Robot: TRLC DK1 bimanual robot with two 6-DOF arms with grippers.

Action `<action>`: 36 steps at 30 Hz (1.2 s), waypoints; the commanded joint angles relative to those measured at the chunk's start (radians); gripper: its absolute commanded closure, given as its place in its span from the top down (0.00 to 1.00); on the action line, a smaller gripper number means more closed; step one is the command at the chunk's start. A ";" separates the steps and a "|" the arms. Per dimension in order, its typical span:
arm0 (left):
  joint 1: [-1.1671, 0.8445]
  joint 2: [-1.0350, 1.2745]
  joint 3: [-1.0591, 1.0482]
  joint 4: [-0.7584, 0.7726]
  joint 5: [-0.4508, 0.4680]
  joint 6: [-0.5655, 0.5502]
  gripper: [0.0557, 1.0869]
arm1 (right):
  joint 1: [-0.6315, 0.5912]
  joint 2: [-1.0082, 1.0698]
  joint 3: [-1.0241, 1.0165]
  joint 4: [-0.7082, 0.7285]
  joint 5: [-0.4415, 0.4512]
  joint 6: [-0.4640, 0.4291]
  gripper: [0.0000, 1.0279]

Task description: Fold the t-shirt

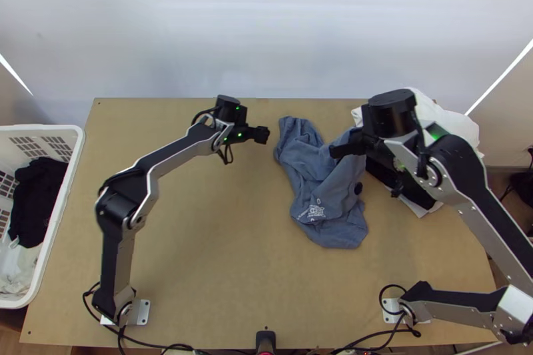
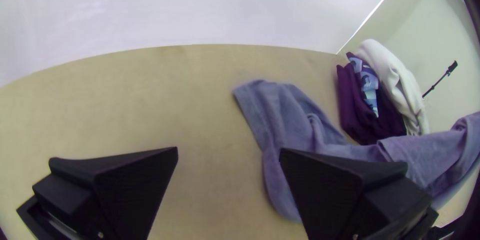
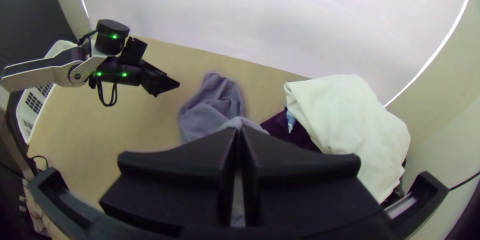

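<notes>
The blue-grey t-shirt [image 1: 320, 182] lies bunched on the table right of centre, one part lifted by my right gripper [image 1: 338, 150]. In the right wrist view my right gripper [image 3: 239, 132] is shut on the shirt [image 3: 212, 102], whose cloth shows just beyond and between the fingers. Over the table left of the shirt is my left gripper [image 1: 265, 134]. In the left wrist view my left gripper [image 2: 229, 152] stands open with nothing held, and the shirt [image 2: 285, 115] passes behind one finger, its raised part stretching up toward the other arm.
A stack of folded cloths, white [image 1: 440, 115] and dark [image 2: 362, 105], sits at the table's far right, beside the shirt. At the left stands a white basket [image 1: 74, 155] holding dark and pale clothes. Bare wood [image 1: 206, 248] extends across the table's left and near middle.
</notes>
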 commanded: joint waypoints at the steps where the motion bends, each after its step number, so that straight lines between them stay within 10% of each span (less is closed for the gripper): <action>1: -0.028 0.138 0.188 -0.003 0.017 -0.001 0.96 | -0.017 0.038 -0.020 0.005 0.000 0.009 0.03; 25: -0.105 0.331 0.473 -0.155 0.085 0.064 0.95 | -0.053 0.083 -0.030 0.068 0.000 0.000 0.03; 27: -0.107 0.329 0.473 -0.167 0.083 0.067 0.76 | -0.053 0.083 -0.030 0.074 0.000 0.000 0.03; 31: -0.097 0.294 0.473 -0.153 0.037 0.047 0.03 | -0.054 0.083 -0.032 0.075 0.000 0.000 0.03; 36: -0.038 0.144 0.433 -0.205 0.039 -0.016 0.03 | -0.083 0.072 -0.024 0.078 0.000 0.000 0.03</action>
